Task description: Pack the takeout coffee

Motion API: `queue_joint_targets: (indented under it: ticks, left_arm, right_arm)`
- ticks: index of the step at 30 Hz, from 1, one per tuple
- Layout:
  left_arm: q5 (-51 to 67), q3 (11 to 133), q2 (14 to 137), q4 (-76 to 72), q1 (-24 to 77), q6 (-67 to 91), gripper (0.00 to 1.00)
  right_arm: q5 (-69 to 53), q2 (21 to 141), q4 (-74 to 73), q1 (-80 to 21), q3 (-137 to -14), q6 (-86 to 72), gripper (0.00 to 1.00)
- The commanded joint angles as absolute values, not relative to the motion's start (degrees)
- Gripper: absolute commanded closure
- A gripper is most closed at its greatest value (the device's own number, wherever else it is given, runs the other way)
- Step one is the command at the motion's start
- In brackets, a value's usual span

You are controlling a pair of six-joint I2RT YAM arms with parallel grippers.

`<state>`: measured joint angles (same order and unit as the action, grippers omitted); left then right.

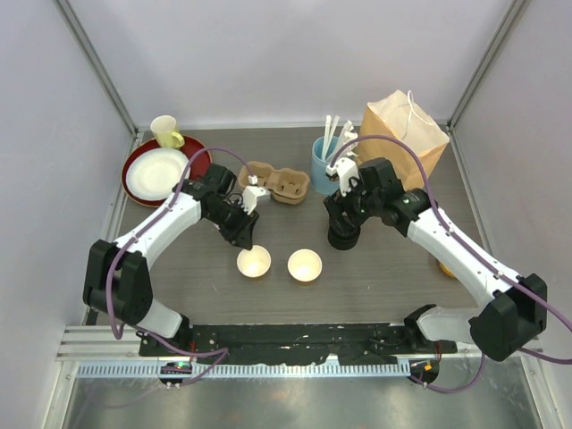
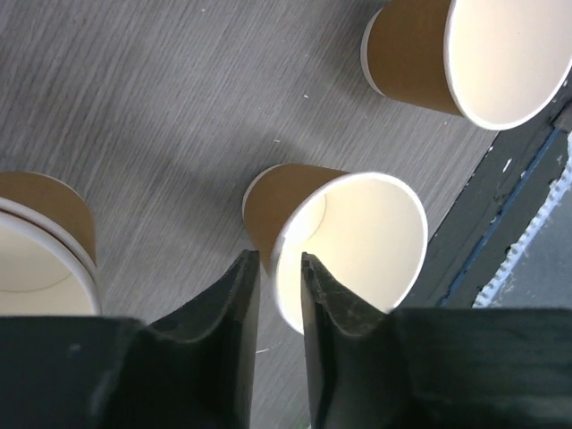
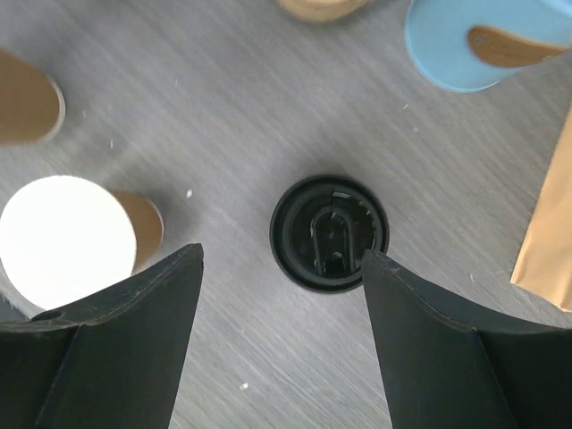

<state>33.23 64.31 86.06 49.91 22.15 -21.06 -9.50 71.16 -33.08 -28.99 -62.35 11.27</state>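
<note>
No capped coffee cup is in view. Two lidless tan paper cups stand on the table, the left cup (image 1: 254,262) and the right cup (image 1: 305,265). My left gripper (image 1: 248,239) hangs over the left cup's far rim. In the left wrist view the gripper (image 2: 280,257) has a narrow gap and straddles this cup's (image 2: 357,241) wall without clamping it. My right gripper (image 1: 344,223) is wide open above a stack of bare black lids (image 1: 342,239). In the right wrist view the lid (image 3: 329,232) lies between the fingers of the gripper (image 3: 282,252).
A cardboard cup carrier (image 1: 277,181) lies at the back centre. Beside it are a blue cup of utensils (image 1: 324,161) and a brown paper bag (image 1: 402,134). A red plate (image 1: 192,156) with a white plate and a yellow mug (image 1: 165,131) is back left. Stacked tan cups (image 2: 36,259) show only in the left wrist view.
</note>
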Motion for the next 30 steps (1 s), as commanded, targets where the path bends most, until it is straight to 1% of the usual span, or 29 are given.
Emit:
queue_joint_targets:
  ticks: [1, 2, 3, 4, 6, 9, 12, 14, 16, 20, 24, 30]
  left_arm:
    - [32.9, 65.6, 84.6, 48.7, 22.1, -21.1, 0.63]
    - [32.4, 65.8, 84.4, 49.0, 22.1, -21.3, 0.56]
    - [32.2, 66.1, 83.9, 49.3, 22.1, -21.4, 0.44]
    - [31.5, 66.4, 83.6, 49.7, 22.1, -21.4, 0.39]
    - [31.1, 68.1, 82.8, 51.6, 22.1, -20.9, 0.31]
    - [30.6, 70.7, 81.5, 53.8, 22.1, -20.0, 0.26]
    - [28.6, 73.0, 80.2, 55.0, 21.8, -19.3, 0.24]
    - [26.1, 74.2, 80.1, 55.8, 21.7, -18.5, 0.24]
    - [24.7, 74.4, 80.1, 55.4, 21.5, -18.0, 0.24]
    - [23.7, 75.0, 80.0, 55.8, 21.3, -17.8, 0.23]
    - [23.5, 75.7, 79.9, 56.1, 21.1, -17.8, 0.23]
    - [22.9, 75.8, 80.1, 55.9, 20.6, -17.9, 0.23]
  right_arm:
    - [-16.4, 72.0, -41.6, -28.7, -64.3, 23.8, 0.25]
    - [-19.0, 71.7, -42.2, -28.7, -63.8, 26.3, 0.27]
    - [-19.7, 71.5, -42.4, -28.7, -63.5, 32.3, 0.29]
    - [-20.3, 71.0, -43.1, -28.7, -63.2, 34.9, 0.33]
    - [-20.5, 71.5, -43.9, -28.7, -63.0, 42.2, 0.35]
    - [-21.7, 74.8, -50.2, -28.0, -65.7, 48.8, 0.35]
    - [-22.8, 79.4, -57.1, -26.2, -69.2, 56.5, 0.36]
    - [-23.6, 83.0, -63.9, -24.3, -71.8, 65.7, 0.39]
    - [-24.2, 84.5, -66.3, -22.3, -73.6, 68.8, 0.40]
    - [-25.1, 87.4, -67.0, -20.1, -75.1, 75.1, 0.42]
    - [-24.6, 89.8, -67.7, -20.0, -75.0, 77.7, 0.45]
    - [-26.1, 87.8, -58.7, -20.4, -71.6, 80.6, 0.45]
